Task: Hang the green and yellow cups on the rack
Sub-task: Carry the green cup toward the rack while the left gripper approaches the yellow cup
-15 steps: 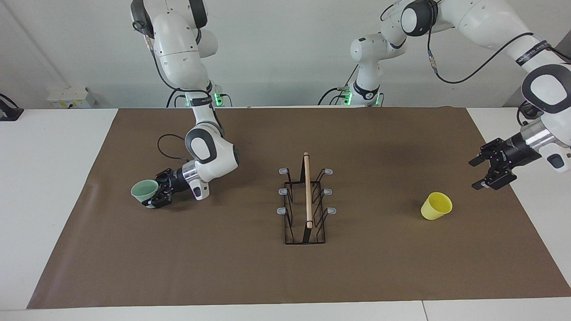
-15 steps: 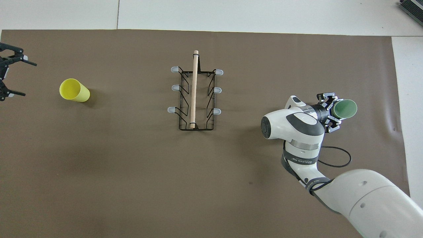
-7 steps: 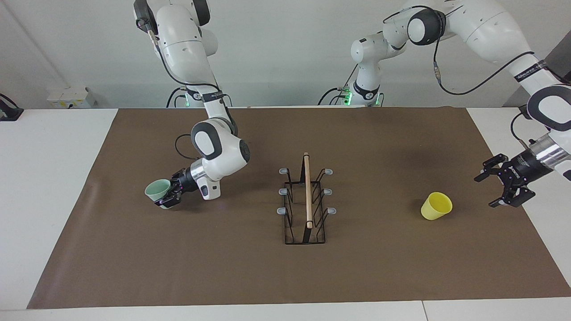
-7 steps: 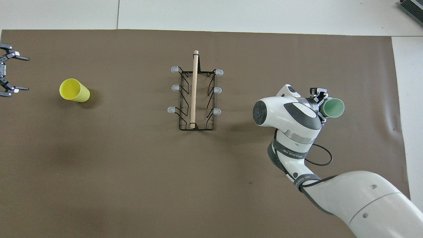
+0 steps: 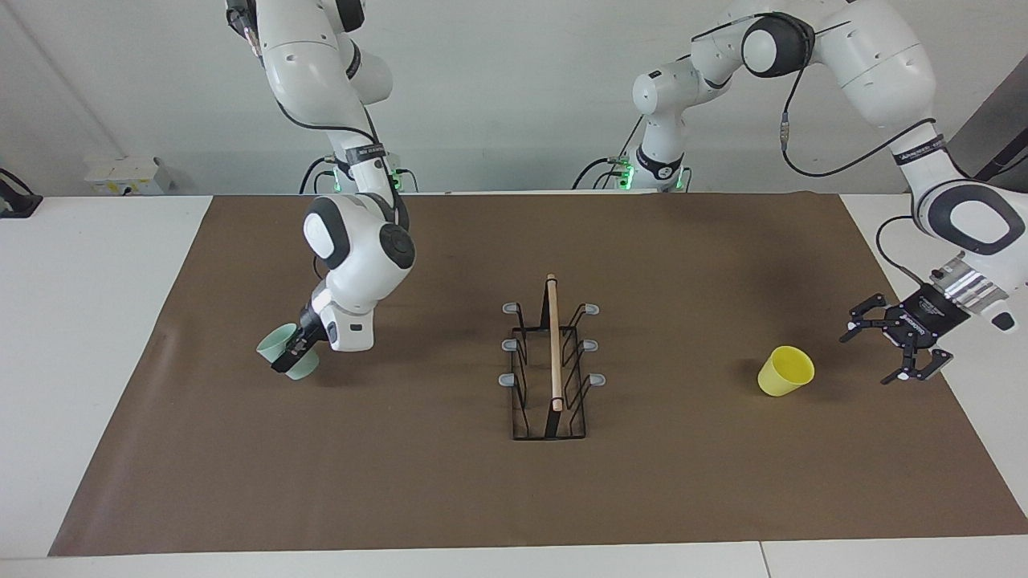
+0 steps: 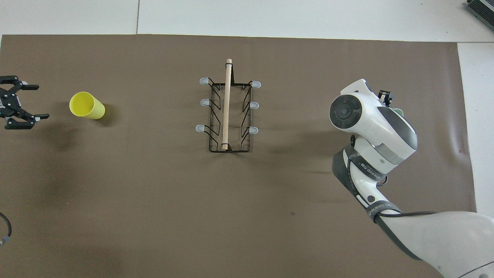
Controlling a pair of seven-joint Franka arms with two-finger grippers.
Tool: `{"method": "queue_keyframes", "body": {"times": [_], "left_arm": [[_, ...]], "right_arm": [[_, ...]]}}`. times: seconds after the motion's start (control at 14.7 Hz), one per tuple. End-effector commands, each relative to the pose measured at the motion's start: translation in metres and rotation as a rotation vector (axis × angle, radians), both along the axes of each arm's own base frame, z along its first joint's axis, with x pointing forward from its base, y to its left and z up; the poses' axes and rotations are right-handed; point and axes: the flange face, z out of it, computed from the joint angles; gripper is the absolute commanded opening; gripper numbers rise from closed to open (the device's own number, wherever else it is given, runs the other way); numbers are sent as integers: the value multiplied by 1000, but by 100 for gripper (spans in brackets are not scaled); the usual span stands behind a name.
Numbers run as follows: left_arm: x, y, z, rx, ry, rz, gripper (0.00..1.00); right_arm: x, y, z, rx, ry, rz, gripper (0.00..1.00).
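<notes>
We see the right gripper (image 5: 291, 359) clamped on the green cup (image 5: 279, 347), held tilted over the brown mat (image 5: 450, 490) toward the right arm's end, the left gripper (image 5: 894, 351) with fingers spread wide just beside the yellow cup (image 5: 785, 371) on the mat, and the rack (image 5: 551, 365) standing mid-mat between them.

White arms (image 5: 357, 257), dark joints, black cables.

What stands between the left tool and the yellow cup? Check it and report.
Nothing visible. The left tool, open, hangs beside the yellow cup at the left arm's end of the table, with only bare brown mat between them. The rack stands mid-table, out of that path.
</notes>
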Motion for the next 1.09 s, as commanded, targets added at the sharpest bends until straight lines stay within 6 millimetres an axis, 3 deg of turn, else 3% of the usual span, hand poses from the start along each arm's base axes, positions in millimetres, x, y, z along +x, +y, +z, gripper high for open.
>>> {"method": "queue_keyframes", "body": {"times": [0.0,0.41,0.61,0.81,1.02], "left_arm": [[-34,-12,-5,-53,19,97,100],[-54,-30,-24,-90,42,130,100],[-46,-41,-18,-89,51,159,100],[-41,-32,-14,-47,27,229,100],[-35,-44,-13,-38,30,244,100]], "right_arm": [[-2,-6,29,142,-39,-39,0],[-12,2,81,380,-101,-172,0],[-19,14,109,484,-141,-193,0],[-30,37,139,651,-158,-242,0],[-38,51,159,800,-164,-292,0]]}}
